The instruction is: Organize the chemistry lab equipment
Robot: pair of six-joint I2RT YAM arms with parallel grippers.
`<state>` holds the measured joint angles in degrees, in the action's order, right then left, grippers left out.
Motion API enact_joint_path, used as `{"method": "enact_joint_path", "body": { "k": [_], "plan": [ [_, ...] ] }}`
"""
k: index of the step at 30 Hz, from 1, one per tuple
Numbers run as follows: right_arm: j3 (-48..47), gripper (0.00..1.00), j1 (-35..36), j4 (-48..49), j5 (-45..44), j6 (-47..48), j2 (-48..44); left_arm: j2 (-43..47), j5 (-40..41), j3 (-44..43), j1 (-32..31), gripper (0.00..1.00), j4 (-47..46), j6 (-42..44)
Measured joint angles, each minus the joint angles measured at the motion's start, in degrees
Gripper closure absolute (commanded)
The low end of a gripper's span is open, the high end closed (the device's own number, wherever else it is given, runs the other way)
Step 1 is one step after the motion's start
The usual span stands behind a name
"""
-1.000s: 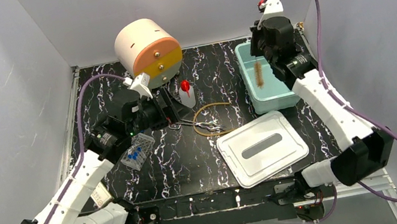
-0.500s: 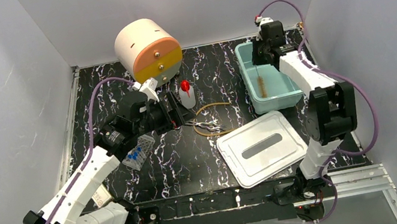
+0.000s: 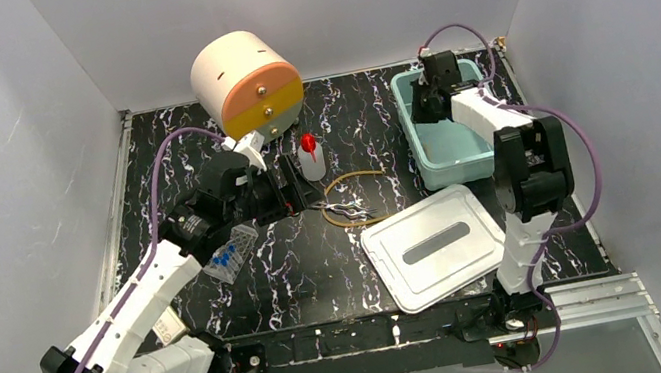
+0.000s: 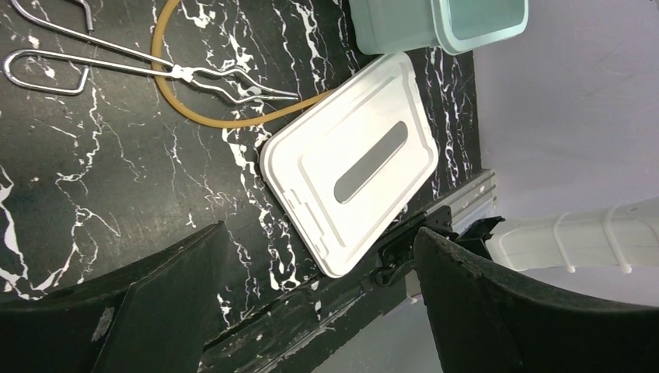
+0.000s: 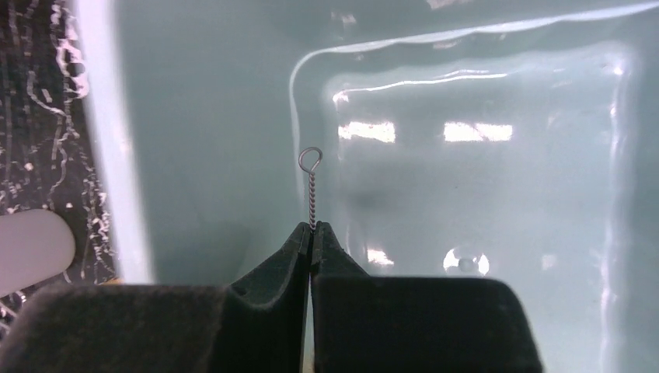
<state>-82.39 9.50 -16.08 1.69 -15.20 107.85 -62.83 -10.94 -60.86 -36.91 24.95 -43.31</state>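
Left gripper (image 3: 298, 184) wide open, empty, hovering at 7 of bottle (image 3: 310, 157), probably lining up a pick; rack (image 3: 229, 256) at its 8. Forceps (image 4: 155, 66) lie across tubing (image 4: 225, 120), lid (image 3: 436, 246) crowding at their 4. Right gripper (image 5: 312, 233) low inside bin (image 3: 436, 172), pinched on brush (image 5: 311, 185) wire, likely for drop-off
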Motion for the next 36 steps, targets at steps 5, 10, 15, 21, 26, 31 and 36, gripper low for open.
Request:
{"method": "enact_joint_path", "body": {
  "k": [5,10,15,21,26,31,36],
  "plan": [
    [0.2,0.73,0.0,-0.1,-0.5,-1.2,3.1,-0.4,1.1,-0.5,0.0,0.11,0.9,0.6],
    [0.1,0.65,0.0,-0.1,-1.2,-1.6,2.6,-0.9,1.3,-1.3,0.0,0.11,1.2,1.0],
    [0.0,0.64,0.0,-1.1,-3.3,-2.1,-0.6,-0.9,1.3,-1.9,0.0,0.11,1.3,1.3],
    [-0.1,0.67,0.0,-3.8,-4.7,-2.1,-7.7,-0.9,1.5,-1.9,0.0,0.11,1.9,1.4],
    [-0.1,0.63,2.4,-7.6,-5.3,-2.6,-14.9,-0.8,2.5,-1.8,0.0,0.11,2.4,1.3],
    [0.7,0.60,14.1,-10.1,-10.4,-3.3,-23.8,-0.8,5.5,-0.5,0.0,0.13,2.8,0.8],
    [0.9,0.56,21.4,-11.0,-12.5,-4.1,-29.8,-1.1,9.2,-0.3,0.0,0.20,3.7,0.0]
  ]
}}
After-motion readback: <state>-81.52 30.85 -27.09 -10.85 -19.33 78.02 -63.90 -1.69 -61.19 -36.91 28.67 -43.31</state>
